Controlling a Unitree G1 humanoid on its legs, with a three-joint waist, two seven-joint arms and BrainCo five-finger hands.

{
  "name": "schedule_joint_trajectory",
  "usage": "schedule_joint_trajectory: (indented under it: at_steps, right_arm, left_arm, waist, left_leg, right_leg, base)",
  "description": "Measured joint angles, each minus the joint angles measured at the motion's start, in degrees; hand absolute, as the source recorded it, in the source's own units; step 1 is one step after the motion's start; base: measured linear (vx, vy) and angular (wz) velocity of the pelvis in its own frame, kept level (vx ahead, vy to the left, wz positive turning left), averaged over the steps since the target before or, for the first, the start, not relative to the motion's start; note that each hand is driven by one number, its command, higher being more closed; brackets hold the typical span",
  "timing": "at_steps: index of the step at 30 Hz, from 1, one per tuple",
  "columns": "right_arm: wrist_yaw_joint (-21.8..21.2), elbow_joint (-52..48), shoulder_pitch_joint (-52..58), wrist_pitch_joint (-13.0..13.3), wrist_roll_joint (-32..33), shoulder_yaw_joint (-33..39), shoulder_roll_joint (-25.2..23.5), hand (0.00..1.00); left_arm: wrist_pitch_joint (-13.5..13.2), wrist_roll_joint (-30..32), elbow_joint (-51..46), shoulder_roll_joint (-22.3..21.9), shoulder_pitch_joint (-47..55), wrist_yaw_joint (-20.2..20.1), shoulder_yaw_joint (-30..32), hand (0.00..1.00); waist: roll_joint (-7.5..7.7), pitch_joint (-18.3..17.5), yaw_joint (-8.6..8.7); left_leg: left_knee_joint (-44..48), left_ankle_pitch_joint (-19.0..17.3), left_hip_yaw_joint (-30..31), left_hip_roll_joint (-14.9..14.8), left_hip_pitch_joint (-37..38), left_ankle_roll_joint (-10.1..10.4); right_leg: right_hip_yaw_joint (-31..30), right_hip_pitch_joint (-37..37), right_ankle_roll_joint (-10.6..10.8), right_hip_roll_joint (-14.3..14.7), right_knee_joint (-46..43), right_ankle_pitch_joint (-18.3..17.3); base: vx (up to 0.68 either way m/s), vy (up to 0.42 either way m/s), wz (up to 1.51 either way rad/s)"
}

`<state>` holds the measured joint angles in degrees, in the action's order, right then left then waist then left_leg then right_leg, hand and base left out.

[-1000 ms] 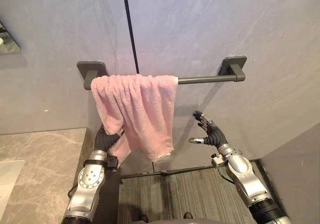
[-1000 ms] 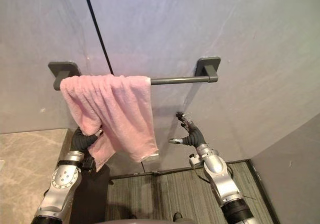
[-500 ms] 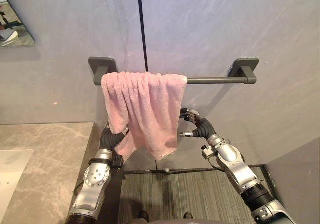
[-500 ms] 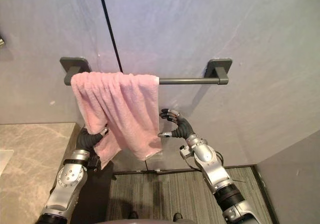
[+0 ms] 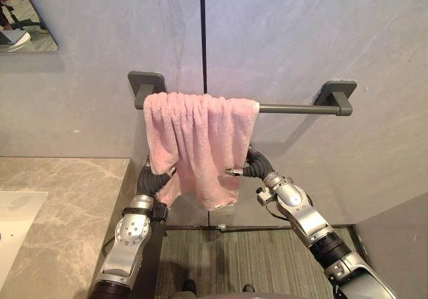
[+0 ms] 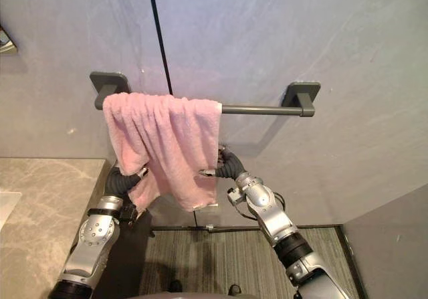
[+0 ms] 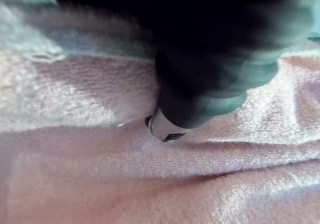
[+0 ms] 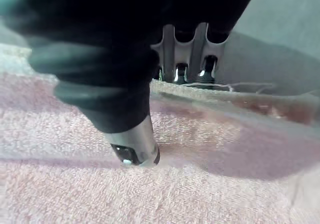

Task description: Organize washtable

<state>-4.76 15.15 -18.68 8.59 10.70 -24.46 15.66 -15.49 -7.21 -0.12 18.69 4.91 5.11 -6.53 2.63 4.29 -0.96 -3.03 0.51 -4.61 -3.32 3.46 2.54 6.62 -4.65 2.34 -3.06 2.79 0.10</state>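
Observation:
A pink towel (image 5: 200, 138) hangs bunched over the left half of a dark grey towel bar (image 5: 294, 109) on the grey wall. My left hand (image 5: 152, 178) is under the towel's lower left part with the cloth gathered round it; its thumb (image 7: 165, 129) presses into the pile. My right hand (image 5: 255, 167) is at the towel's right edge. Its thumb (image 8: 132, 149) lies on the front of the cloth and its fingers (image 8: 182, 58) sit behind the edge, closing on it.
A marble countertop (image 5: 60, 205) with a white basin (image 5: 13, 225) lies at the lower left. A mirror corner (image 5: 23, 18) shows at the upper left. A striped floor mat (image 5: 267, 259) lies below the bar, and a dark wall seam (image 5: 202, 31) runs down to it.
My right hand has moved left from open air to the towel's right edge and is closing on it. The left hand has kept its hold. The camera has shifted.

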Motion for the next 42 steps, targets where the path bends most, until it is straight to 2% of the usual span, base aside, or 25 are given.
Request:
schedule_joint_trajectory:
  at_steps: [16,23,25,36,42]
  right_arm:
    - [-0.19,-0.02,0.01,0.00,0.07,0.16,0.25,1.00]
    - [-0.05,-3.46,2.24,0.12,2.06,8.07,0.66,1.00]
    - [-0.02,-4.70,3.17,0.15,2.26,10.80,0.82,1.00]
    - [-0.06,-7.64,5.63,1.69,2.30,15.39,0.83,1.00]
    - [-0.07,-7.33,7.04,1.83,2.31,16.43,0.78,1.00]
  left_arm:
    - [0.00,0.01,-0.01,0.00,0.00,-0.04,-0.03,1.00]
    - [-0.16,0.00,-3.55,-0.66,0.14,0.07,3.26,1.00]
    - [-0.89,0.01,-5.26,-0.69,0.16,-0.09,4.63,1.00]
    - [-1.11,0.04,-6.90,-4.55,0.30,-2.68,4.49,1.00]
    - [-1.10,0.03,-6.90,-4.67,0.29,-3.70,3.60,1.00]
  waist:
    - [0.02,-0.01,0.01]
    - [0.02,-0.01,0.03]
    - [0.01,-0.01,0.15]
    - [-0.06,0.02,0.41]
    - [-0.17,0.04,1.51]
  left_leg:
    - [-0.01,0.01,-0.06,-0.04,0.25,-0.01]
    - [-0.57,0.39,-0.16,-0.01,0.87,0.01]
    - [-1.14,0.73,-0.16,0.07,1.22,0.05]
    - [-2.28,1.32,0.23,0.49,1.48,0.02]
    - [-2.28,1.26,0.59,0.63,1.08,-0.04]
  right_leg:
    - [-0.17,0.00,-0.02,0.00,-0.48,-0.03]
    - [-0.21,-0.14,-0.02,-0.01,-0.72,-0.04]
    - [-0.20,-0.16,-0.03,-0.06,-0.78,-0.06]
    - [0.38,-0.04,0.33,-0.45,-0.83,-0.37]
    - [0.67,0.71,0.58,-0.72,-1.92,-1.20]
  base:
    - [0.00,0.000,0.00]
    - [0.00,0.000,0.00]
    - [0.00,0.000,0.00]
    - [-0.01,-0.003,0.02]
    - [-0.01,-0.003,0.04]
